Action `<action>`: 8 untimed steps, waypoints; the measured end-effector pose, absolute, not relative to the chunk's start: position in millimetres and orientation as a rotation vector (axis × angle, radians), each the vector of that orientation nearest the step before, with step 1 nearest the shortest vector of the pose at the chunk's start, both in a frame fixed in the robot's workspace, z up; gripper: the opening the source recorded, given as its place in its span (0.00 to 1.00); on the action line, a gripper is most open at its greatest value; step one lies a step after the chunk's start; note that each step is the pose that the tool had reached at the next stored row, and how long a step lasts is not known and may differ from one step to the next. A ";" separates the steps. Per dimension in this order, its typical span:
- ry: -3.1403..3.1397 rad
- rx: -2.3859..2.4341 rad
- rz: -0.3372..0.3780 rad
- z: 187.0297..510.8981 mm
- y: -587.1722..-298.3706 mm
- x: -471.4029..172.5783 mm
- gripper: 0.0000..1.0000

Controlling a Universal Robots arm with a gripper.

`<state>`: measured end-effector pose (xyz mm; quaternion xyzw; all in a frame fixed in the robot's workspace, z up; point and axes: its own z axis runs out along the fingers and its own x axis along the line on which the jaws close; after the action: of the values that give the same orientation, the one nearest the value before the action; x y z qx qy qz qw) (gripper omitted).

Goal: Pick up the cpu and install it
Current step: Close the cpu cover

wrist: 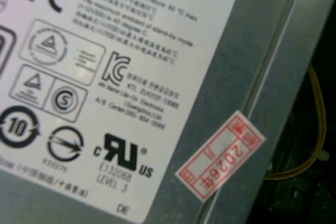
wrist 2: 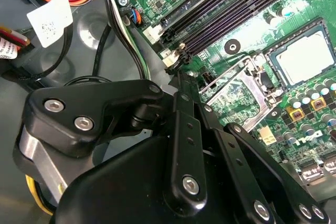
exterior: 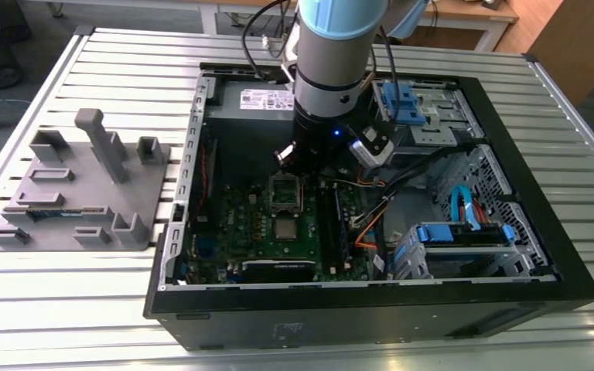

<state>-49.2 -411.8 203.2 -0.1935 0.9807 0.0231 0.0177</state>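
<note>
The cpu is a small silvery square lying flat in its socket on the green motherboard, inside the open computer case. In the second wrist view the cpu sits in a dark frame, with the metal hold-down frame swung open beside it. My gripper hangs from the arm just beyond that open frame, above the board. Its black fingers meet at a thin tip, so my gripper is shut, and nothing shows between the fingers. It is apart from the cpu.
A grey power supply with a white label lies at the case's far wall. Memory slots, loose cables and blue drive brackets crowd the exterior view's right. A grey parts fixture stands outside on the left.
</note>
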 end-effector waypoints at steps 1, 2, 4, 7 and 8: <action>3.047 -0.601 0.072 203.2 -411.8 -49.2 0.11; 3.047 -0.601 0.072 203.2 -411.8 -49.2 0.11; 3.047 -0.601 0.072 203.2 -411.9 -49.3 0.11; 3.047 -0.602 0.072 203.2 -411.9 -49.2 0.11; 3.046 -0.607 0.072 203.2 -411.8 -49.2 0.11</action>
<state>-49.2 -411.8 203.2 -0.1953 0.9803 0.0232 0.0176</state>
